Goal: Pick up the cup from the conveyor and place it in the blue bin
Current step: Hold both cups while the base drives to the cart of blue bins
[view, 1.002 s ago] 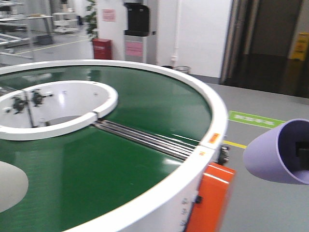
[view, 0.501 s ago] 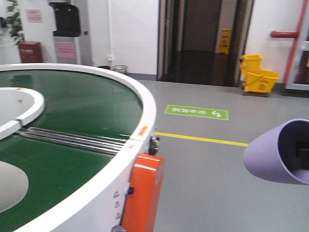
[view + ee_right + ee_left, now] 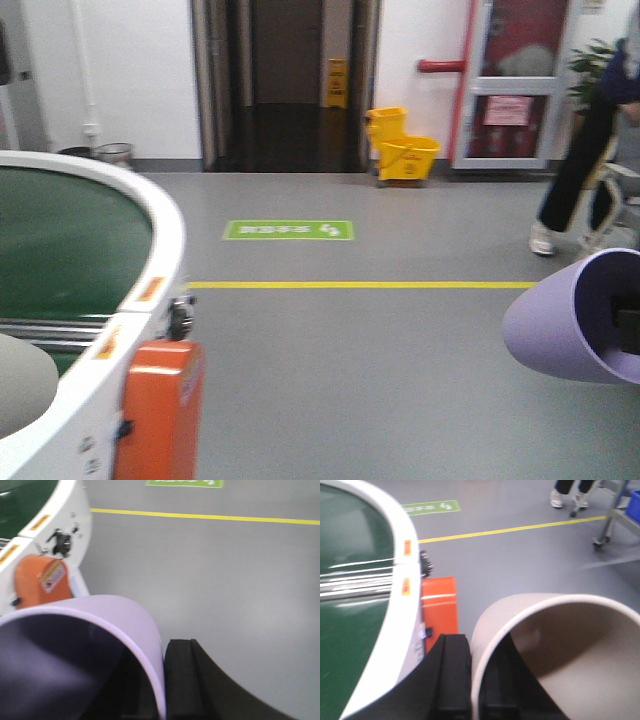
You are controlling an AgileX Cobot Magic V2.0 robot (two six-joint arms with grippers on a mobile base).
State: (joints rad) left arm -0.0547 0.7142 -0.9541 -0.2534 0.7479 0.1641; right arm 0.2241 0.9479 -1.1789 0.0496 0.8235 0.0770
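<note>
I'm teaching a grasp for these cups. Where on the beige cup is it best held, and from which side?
Probably the wall at the rim. The beige cup has a wide open mouth and a thin wall, so one finger goes inside and one outside, coming from the open end. The left tool pinches it so; the right tool holds the purple cup likewise.

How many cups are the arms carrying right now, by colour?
lavender cup: 1
cream cup: 1
Total: 2
</note>
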